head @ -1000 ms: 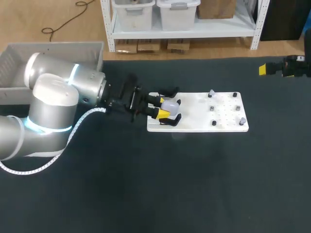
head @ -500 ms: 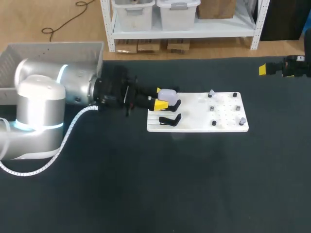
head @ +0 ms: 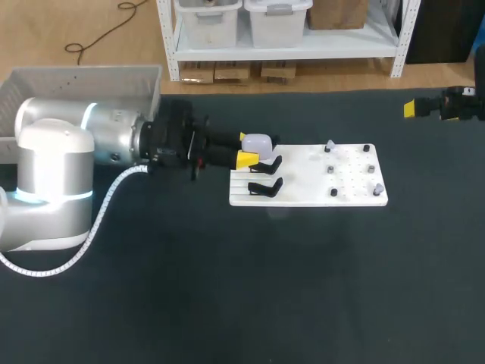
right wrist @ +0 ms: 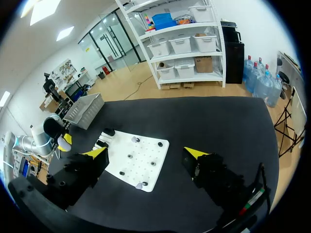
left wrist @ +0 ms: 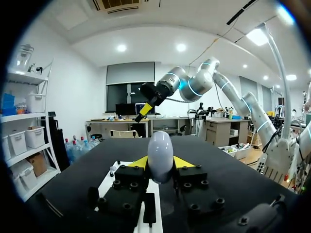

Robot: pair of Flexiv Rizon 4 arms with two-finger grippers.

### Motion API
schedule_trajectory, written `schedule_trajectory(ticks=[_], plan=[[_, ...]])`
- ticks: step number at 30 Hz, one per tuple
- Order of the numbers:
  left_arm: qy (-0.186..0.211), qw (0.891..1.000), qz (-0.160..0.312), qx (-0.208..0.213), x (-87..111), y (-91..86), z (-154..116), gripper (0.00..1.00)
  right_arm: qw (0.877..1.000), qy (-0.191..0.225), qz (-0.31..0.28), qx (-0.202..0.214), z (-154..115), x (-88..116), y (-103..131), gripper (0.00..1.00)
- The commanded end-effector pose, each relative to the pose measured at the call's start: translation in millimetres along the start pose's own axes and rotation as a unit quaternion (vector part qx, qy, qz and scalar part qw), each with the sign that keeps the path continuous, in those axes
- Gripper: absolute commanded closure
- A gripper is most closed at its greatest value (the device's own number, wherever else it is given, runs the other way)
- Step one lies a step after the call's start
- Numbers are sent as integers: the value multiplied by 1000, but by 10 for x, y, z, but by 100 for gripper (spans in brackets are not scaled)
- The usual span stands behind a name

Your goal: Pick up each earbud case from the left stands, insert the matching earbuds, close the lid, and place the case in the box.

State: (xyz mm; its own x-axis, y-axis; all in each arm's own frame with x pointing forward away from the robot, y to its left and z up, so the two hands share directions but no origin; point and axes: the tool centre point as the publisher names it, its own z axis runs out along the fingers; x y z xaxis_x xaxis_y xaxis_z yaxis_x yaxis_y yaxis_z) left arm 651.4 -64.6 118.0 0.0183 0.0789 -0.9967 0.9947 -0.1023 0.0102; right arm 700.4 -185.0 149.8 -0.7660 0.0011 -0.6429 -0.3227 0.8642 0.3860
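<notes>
My left gripper [head: 248, 150] is shut on a pale lavender earbud case [head: 258, 142] and holds it just above the left end of the white board [head: 307, 193]. In the left wrist view the case [left wrist: 160, 154] stands upright between the yellow fingertips [left wrist: 139, 162]. Two black stands [head: 266, 163] [head: 264, 186] on the board carry nothing. Small earbuds [head: 330, 145] [head: 377, 187] sit on pegs at the board's right end. My right gripper [head: 424, 108] hangs open at the far right, high over the table and well away from the board [right wrist: 146, 171].
A grey box [head: 83, 82] stands at the back left, behind my left arm; it also shows in the right wrist view as a grey box [right wrist: 84, 109]. Black table surface [head: 265, 288] stretches around the board on all sides.
My left gripper has lifted the case off the middle stand, rolled its wrist and drawn back a little to the left. The right arm has not moved.
</notes>
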Motion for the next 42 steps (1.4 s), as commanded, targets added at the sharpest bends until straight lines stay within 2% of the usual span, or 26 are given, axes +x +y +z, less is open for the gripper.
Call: schedule_trajectory(ticks=[1, 15, 18, 23, 30, 35, 42], plan=[[0, 1000, 1, -2, 3, -13, 2, 100, 1000, 0, 0, 0, -3, 0, -3, 0], [0, 1000, 1, -2, 3, -13, 2, 100, 1000, 0, 0, 0, -3, 0, -3, 0], [1, 1000, 2, 0, 6, -12, 13, 100, 1000, 5, -17, -4, -58, 51, 104, 0], [16, 1000, -2, 27, 17, 0, 108, 100, 999, 14, -46, -10, -221, 193, 365, 0], [20, 999, -10, 29, 47, 38, 162, 100, 998, 21, -60, -21, -386, 444, 676, 0], [23, 999, -11, 24, 79, 45, 193, 100, 997, 39, -66, -26, -413, 621, 903, 0], [28, 999, -14, 6, 83, 46, 203, 100, 996, 58, -69, -25, -361, 738, 1242, 0]])
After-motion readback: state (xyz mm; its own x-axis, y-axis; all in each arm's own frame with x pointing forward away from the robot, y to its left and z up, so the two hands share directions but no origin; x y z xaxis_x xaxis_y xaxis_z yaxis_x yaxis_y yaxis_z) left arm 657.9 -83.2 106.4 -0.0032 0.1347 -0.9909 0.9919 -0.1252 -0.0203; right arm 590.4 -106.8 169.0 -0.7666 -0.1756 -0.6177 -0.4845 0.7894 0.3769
